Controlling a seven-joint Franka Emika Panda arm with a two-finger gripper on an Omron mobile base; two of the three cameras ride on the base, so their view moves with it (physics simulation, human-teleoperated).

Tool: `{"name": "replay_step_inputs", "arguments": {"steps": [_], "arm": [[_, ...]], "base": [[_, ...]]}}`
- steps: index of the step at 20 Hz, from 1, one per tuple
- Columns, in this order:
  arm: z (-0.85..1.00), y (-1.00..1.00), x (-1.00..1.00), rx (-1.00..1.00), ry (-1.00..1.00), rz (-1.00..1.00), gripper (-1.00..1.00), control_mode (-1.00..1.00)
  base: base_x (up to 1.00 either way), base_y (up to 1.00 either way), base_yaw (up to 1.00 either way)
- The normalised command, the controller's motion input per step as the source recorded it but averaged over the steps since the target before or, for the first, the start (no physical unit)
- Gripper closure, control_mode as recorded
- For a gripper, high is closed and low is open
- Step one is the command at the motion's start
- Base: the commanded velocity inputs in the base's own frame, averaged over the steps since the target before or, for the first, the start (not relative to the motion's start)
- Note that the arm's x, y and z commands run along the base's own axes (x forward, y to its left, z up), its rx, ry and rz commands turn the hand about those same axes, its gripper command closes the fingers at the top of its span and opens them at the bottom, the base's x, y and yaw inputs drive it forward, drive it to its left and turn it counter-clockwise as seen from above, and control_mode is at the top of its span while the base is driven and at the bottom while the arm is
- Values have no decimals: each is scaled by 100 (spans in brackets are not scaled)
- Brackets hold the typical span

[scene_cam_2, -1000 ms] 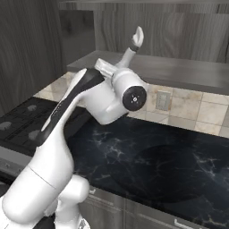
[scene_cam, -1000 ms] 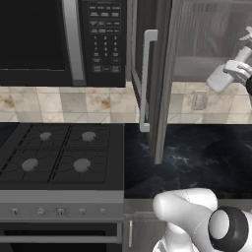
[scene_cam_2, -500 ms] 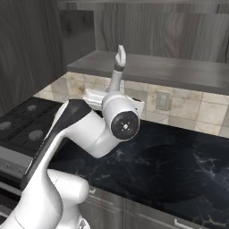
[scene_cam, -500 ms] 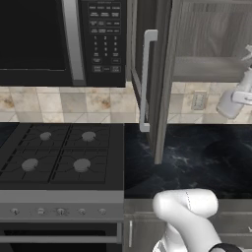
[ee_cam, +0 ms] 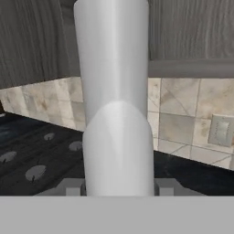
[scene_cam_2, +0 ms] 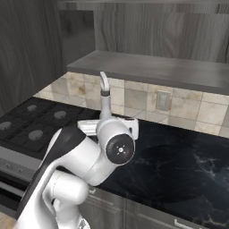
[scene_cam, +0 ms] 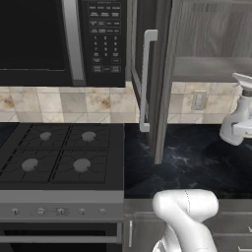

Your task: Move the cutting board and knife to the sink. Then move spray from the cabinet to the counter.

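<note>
The spray [scene_cam: 237,120] is a pale grey-white bottle, upright, trigger nozzle [scene_cam_2: 104,87] on top. My gripper [ee_cam: 118,187] is shut on its body, and the bottle fills the middle of the hand view between the two fingertips [ee_cam: 73,187]. It hangs at the right edge of the left base view, over the black counter [scene_cam: 197,160], below the cabinet shelf [scene_cam: 211,69]. The cabinet door [scene_cam: 165,74] stands open, with its white handle [scene_cam: 145,78] facing left. In the right base view the arm's wrist [scene_cam_2: 117,147] hides the bottle's body. The cutting board, knife and sink are out of view.
A black stove [scene_cam: 59,152] with several burners lies left of the counter, under a black microwave [scene_cam: 59,39]. The open door juts out over the counter's left part. A wall outlet [scene_cam: 199,100] sits in the tiled backsplash. Bare counter [scene_cam_2: 179,165] spreads to the right.
The arm has brought the spray down from shelf height to just over the counter. The grip on it has stayed the same.
</note>
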Motion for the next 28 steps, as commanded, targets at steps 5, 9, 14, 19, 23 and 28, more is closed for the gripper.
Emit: {"name": "replay_step_inputs", "arguments": {"steps": [5, 9, 14, 19, 23, 28], "arm": [[-50, 5, 19, -11, 0, 13, 100, -100], [-44, 3, 39, 0, 0, 16, 100, -100], [-53, 3, 42, -1, 0, 12, 100, -100], [-56, 0, 50, -2, 7, 9, 100, -100], [-50, 0, 46, 0, 6, 11, 100, -100], [-51, 0, 32, 0, 1, 13, 100, -100]], "base": [[0, 0, 0], [0, 0, 0], [0, 0, 0], [0, 0, 0], [0, 0, 0], [0, 0, 0]]}}
